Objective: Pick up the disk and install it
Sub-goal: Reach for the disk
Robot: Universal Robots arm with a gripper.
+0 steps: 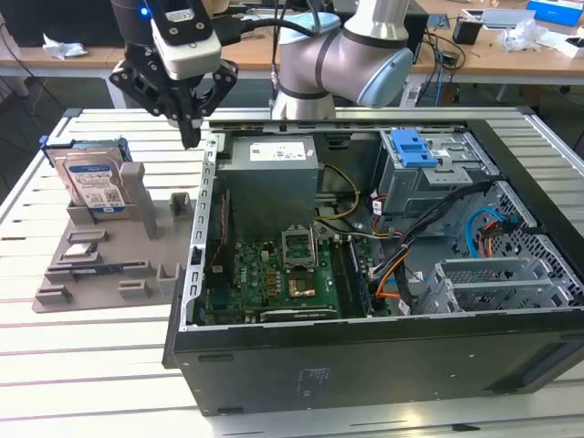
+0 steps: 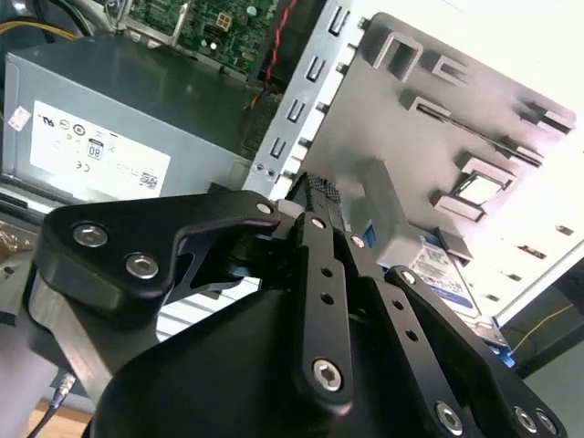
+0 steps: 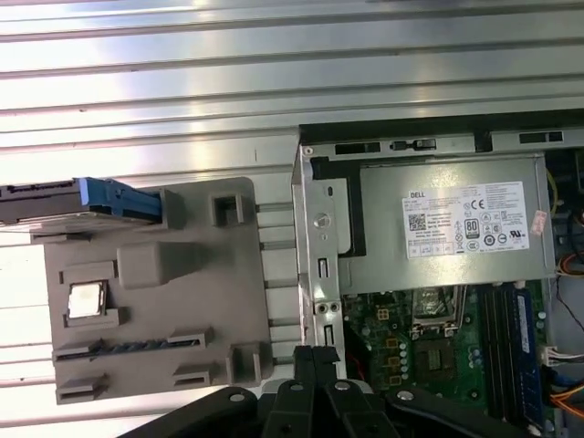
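The disk (image 1: pixel 91 182) stands upright on its edge in a grey plastic holder (image 1: pixel 100 265) at the exterior view's left, with its blue-and-white label facing the camera and blue rails on its sides. In the first wrist view the disk (image 3: pixel 55 203) appears edge-on beside the holder (image 3: pixel 182 301). In the second wrist view its label (image 2: pixel 447 274) peeks past the black linkage. My gripper (image 1: pixel 190 137) hangs shut and holds nothing. It is above the gap between the holder and the computer case's side wall, to the right of the disk in the exterior view. Its fingertips are pressed together in both wrist views (image 2: pixel 318 190) (image 3: pixel 317 354).
An open computer case (image 1: pixel 365 356) lies on the slatted metal table (image 1: pixel 91 365). Inside are a grey power-supply box (image 1: pixel 272 173), a green motherboard (image 1: pixel 274 274), cables and a metal drive cage with a blue latch (image 1: pixel 411 146). Desks with clutter stand behind.
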